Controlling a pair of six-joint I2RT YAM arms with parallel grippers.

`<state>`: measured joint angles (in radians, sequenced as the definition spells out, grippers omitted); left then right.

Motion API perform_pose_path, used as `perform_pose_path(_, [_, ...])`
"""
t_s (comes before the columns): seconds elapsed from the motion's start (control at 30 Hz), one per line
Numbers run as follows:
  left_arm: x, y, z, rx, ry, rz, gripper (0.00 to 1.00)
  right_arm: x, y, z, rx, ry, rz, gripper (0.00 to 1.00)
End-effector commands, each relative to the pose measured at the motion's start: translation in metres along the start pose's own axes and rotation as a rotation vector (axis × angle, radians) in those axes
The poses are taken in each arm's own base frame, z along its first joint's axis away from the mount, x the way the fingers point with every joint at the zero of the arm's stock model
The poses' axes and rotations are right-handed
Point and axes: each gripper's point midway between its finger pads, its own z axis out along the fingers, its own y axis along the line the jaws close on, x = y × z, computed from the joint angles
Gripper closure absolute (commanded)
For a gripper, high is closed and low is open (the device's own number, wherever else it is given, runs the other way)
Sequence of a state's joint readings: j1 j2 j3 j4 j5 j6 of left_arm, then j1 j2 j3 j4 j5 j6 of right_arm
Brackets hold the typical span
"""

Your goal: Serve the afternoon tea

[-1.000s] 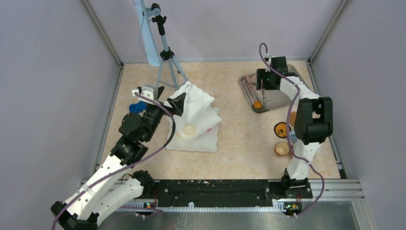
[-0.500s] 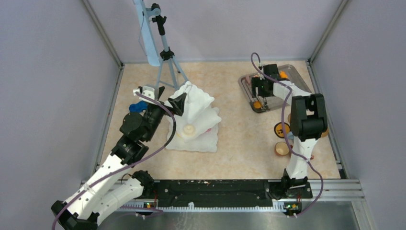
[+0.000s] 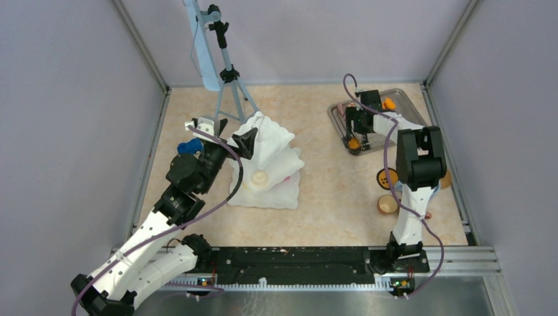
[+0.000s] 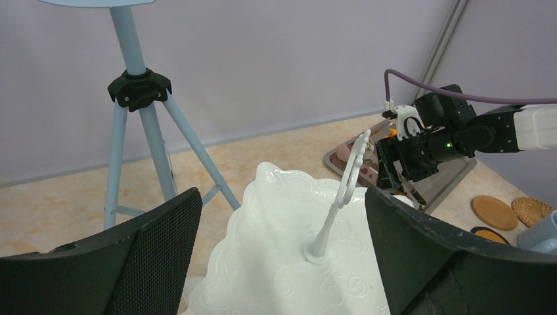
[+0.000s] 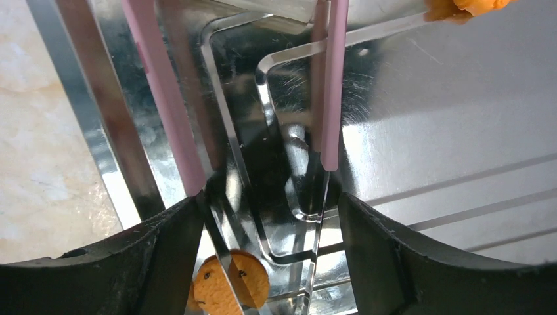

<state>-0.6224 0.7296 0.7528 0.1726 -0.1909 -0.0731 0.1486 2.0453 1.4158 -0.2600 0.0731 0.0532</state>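
The right gripper [image 5: 269, 197] hangs low over the metal tray [image 5: 453, 125] at the upper right of the overhead view, jaws spread wide and straddling the pink tongs [image 5: 164, 98]. The finger [image 5: 131, 262] at the lower left of the wrist frame meets one pink arm, and the other finger sits just beside the tongs' wire end. Whether they actually pinch the tongs or only bracket them I cannot tell. The tongs lie with their long axis running up and down the wrist frame, pink arms toward the top and steel loops toward the bottom. The nearest pastry, an orange biscuit [image 5: 230, 292], sits on the tray at the bottom centre of that frame, between the two fingers, with a steel loop crossing it. It is small, round and flat, orange with dark specks. A second orange piece [image 5: 463, 6] peeks in at the upper right corner. This arm is far nearer. The left gripper [image 4: 282, 197] is wide open and empty, over at the white tiered stand [image 3: 270, 158] left of centre, the likely serving spot.
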Motion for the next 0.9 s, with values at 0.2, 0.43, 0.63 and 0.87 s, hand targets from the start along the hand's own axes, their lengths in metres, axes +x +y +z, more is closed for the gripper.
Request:
perform_pose_path(0.2, [-0.017,-0.001,0.001,0.004,-0.052,-0.007,0.01,-0.002,0.000,0.013,0.028,-0.033,-0.020,0.33])
perform_pose_path(0.43, [-0.016,-0.001,0.002,0.006,-0.048,-0.006,0.01,-0.022,0.001,-0.005,0.021,-0.069,-0.006,0.51])
perform_pose_path(0.63, [-0.018,-0.001,0.001,0.005,-0.054,-0.008,0.01,-0.043,-0.004,-0.034,0.045,-0.102,0.013,0.57])
perform_pose_path(0.87, [-0.020,-0.002,0.000,0.009,-0.061,-0.013,0.01,-0.058,-0.015,-0.089,0.086,-0.153,0.037,0.59])
